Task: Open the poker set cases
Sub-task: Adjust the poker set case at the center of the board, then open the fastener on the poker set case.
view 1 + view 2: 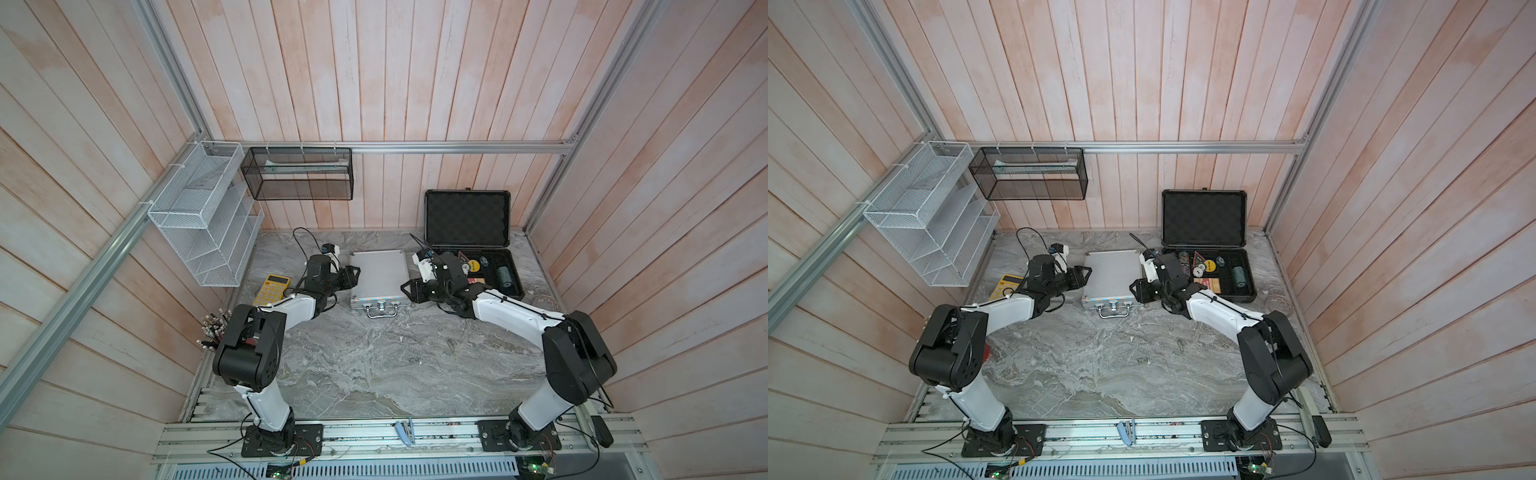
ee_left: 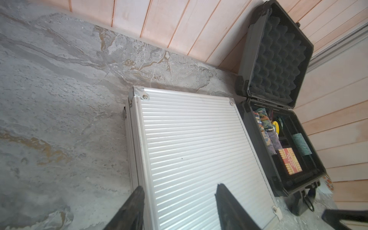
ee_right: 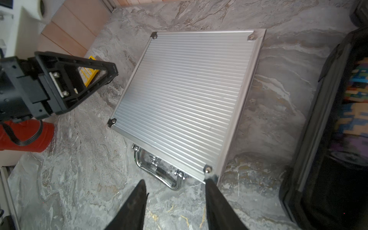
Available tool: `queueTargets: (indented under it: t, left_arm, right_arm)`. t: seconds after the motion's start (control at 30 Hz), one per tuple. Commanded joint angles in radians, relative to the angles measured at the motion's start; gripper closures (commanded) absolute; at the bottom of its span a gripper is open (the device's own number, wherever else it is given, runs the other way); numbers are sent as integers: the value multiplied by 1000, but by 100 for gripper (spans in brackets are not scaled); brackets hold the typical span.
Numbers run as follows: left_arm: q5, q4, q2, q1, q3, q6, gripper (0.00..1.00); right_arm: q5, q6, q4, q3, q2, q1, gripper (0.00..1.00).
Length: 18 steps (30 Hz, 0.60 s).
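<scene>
The small silver poker set case (image 1: 378, 274) (image 1: 1111, 276) lies flat and closed in the middle of the table, its chrome handle (image 3: 159, 171) toward the front. The larger dark poker set case (image 1: 467, 218) (image 1: 1202, 218) stands open at the back right, with its foam-lined lid up against the wall and chips (image 2: 262, 123) in its base. My left gripper (image 1: 353, 276) (image 2: 179, 186) is open at the silver case's left edge, one finger over the lid (image 2: 199, 149). My right gripper (image 1: 405, 289) (image 3: 174, 180) is open at the case's front right corner, one fingertip at that corner.
A yellow calculator (image 1: 272, 289) lies left of the left arm, with a cup of pencils (image 1: 214, 330) nearer the front. A white wire rack (image 1: 203, 216) and a black mesh basket (image 1: 297, 172) hang on the back left walls. The dark case's base (image 3: 318, 119) lies just right of the silver case.
</scene>
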Motion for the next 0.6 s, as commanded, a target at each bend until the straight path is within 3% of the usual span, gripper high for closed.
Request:
queueTargets:
  t: [0.0,0.27,0.57]
  left_arm:
    - [52,15,-26,0,-55,-12,40]
    - [52,-35,-17,-10,-78,19,41]
    - [73,-56,6,-9,-69,9,46]
  right_arm:
    - [43,-31,-33,-31,-22,65,51]
    - [47,-20,22,-23,63,141,45]
    - [21,-5,90,54,212,151,41]
